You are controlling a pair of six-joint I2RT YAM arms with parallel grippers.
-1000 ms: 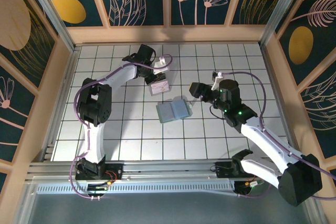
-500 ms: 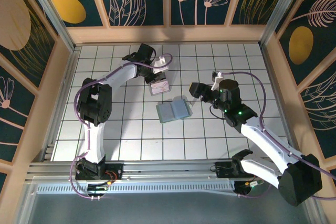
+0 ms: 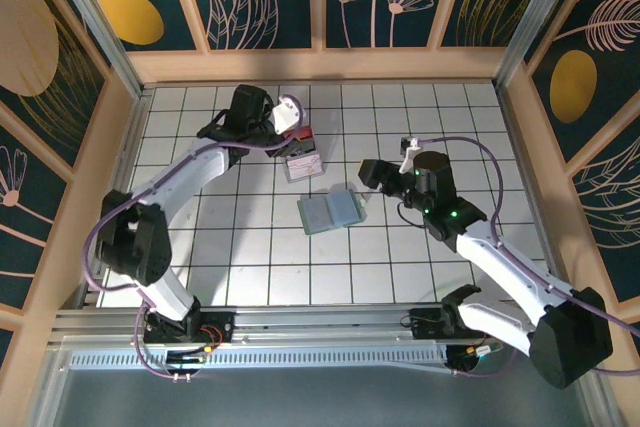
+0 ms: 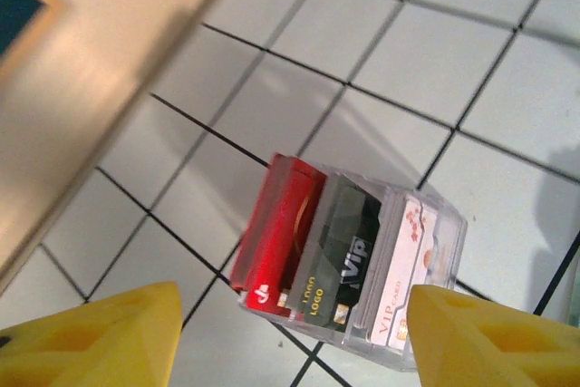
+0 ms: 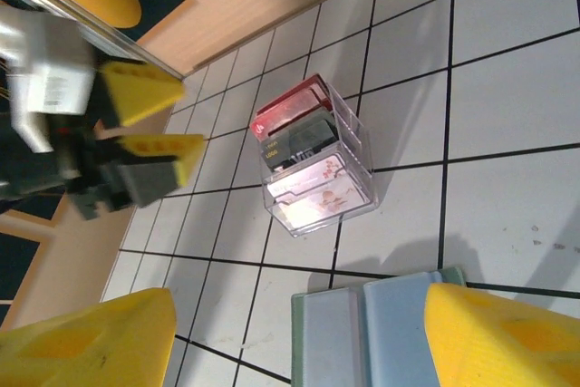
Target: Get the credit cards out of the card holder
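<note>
Beyond the open card holder (image 3: 330, 211), cards (image 4: 335, 260) stand filed in a clear box (image 3: 302, 162); left gripper (image 4: 290, 337) and right gripper (image 5: 299, 342) jaws spread, empty.

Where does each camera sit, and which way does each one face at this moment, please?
Top external: above and behind the arm bases, looking down on the tiled table; both arms show, with the left gripper and right gripper.
Left wrist: on the left arm, looking down at the clear card stand; its yellow fingers frame the bottom corners.
Right wrist: on the right arm, looking across the card holder toward the stand; its own yellow fingers show.
Shared: both wrist views show the stand.
</note>
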